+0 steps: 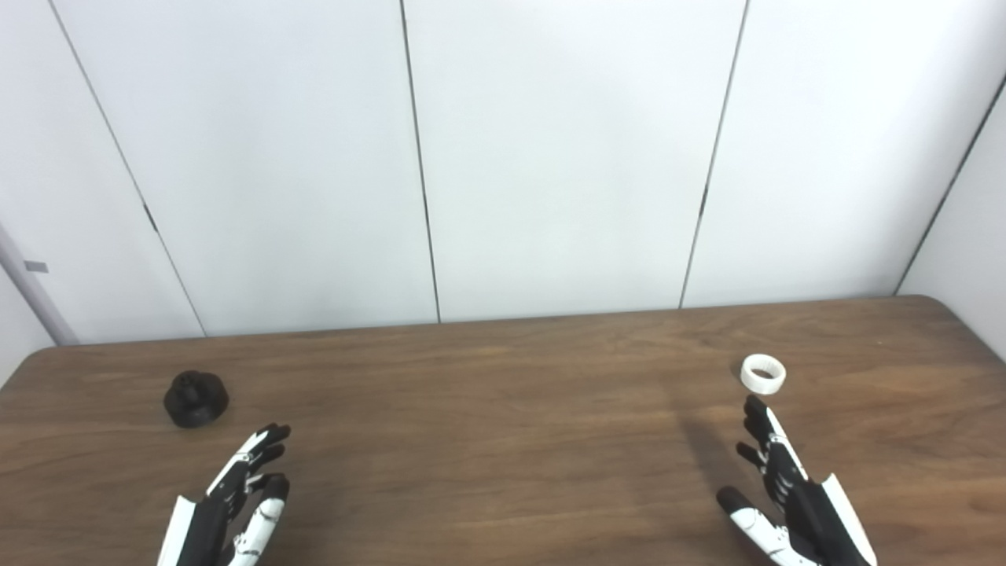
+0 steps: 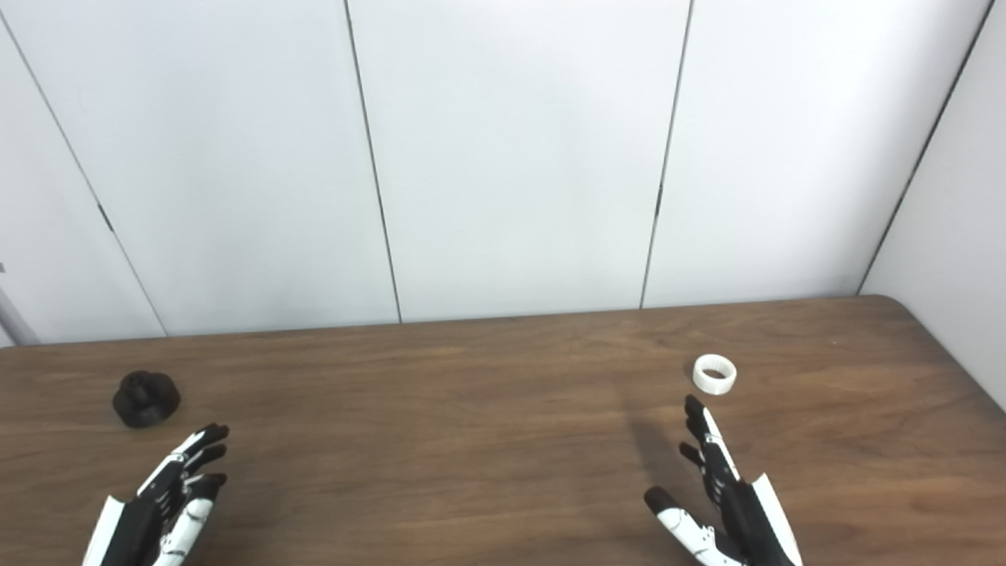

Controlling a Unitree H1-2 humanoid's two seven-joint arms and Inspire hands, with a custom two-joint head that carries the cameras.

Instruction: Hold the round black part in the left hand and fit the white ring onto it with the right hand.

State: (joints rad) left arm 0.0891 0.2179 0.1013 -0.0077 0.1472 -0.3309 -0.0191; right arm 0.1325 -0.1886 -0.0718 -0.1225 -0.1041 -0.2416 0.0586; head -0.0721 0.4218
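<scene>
A brown wood-grain desk (image 1: 503,440) stood against a white panelled wall (image 1: 550,157), its far right corner rounded.

The round black part (image 1: 196,398) sat on the desk near the left edge, upright, with a smaller raised hub on top of a wider base. It touched nothing else.

The white ring (image 1: 763,373) lay well apart from it toward the right side of the desk, resting on its flat side with the opening facing up.

The left robot hand (image 1: 236,499) came in from the near edge at the left, black and white, fingers extended and slightly spread, holding nothing. Its fingertips (image 1: 273,434) pointed toward the far edge and sat near the round black part, a little to the part's right and nearer the near edge, without touching it.

The right robot hand (image 1: 786,491) came in from the near edge at the right, also empty, fingers stretched out and apart with the thumb splayed to the left. Its longest fingertip (image 1: 754,405) reached just beside the white ring on the ring's near side, with a small gap of bare desk between them. A soft shadow fell on the desk to the left of this hand.
</scene>
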